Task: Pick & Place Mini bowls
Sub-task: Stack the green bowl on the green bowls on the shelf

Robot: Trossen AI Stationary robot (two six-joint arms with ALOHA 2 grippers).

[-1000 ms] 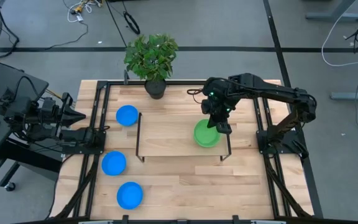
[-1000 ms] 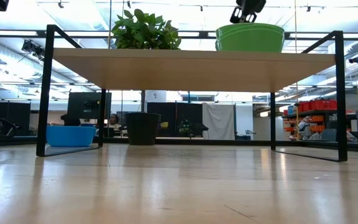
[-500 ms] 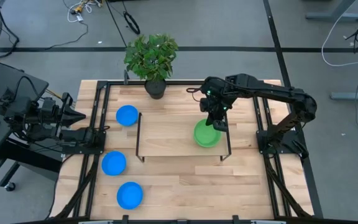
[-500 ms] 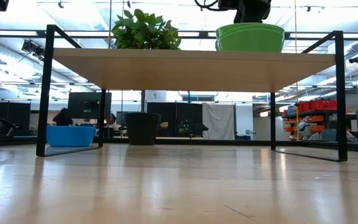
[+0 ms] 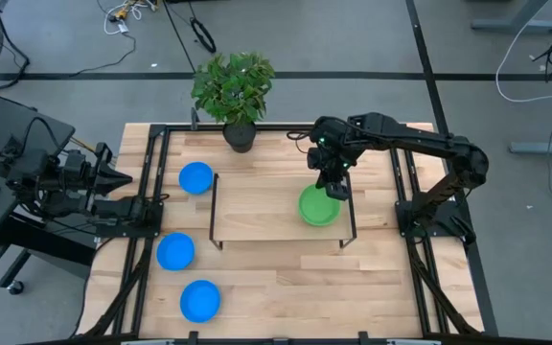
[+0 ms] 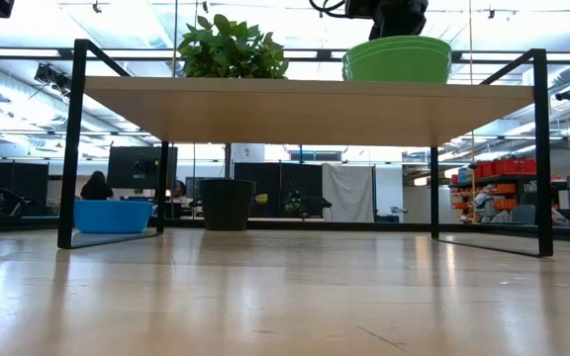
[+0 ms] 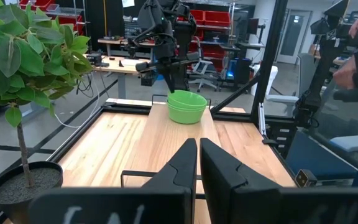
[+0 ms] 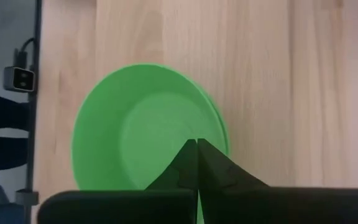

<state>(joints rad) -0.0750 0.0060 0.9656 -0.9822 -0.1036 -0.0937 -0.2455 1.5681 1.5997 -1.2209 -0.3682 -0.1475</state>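
Green plastic, glossy and thin-walled: the green mini bowls (image 5: 318, 207) sit nested in a stack on the raised wooden shelf (image 5: 257, 206) near its right end, and the left wrist view shows at least two rims stacked. The right gripper (image 5: 334, 188) hovers over the far rim of that stack with its fingers pressed together and holding nothing; its own wrist view looks straight down into the top bowl. The stack looks finished, so the sound move seems to be a straight lift clear of the rim before swinging away, since a sideways brush could slide these light, smooth bowls on the wood. Three blue mini bowls (image 5: 195, 177) lie on the table's left side, round and shallow. The left gripper (image 7: 197, 163) waits at the left edge, fingers together and empty, near a potted plant (image 5: 235, 91)
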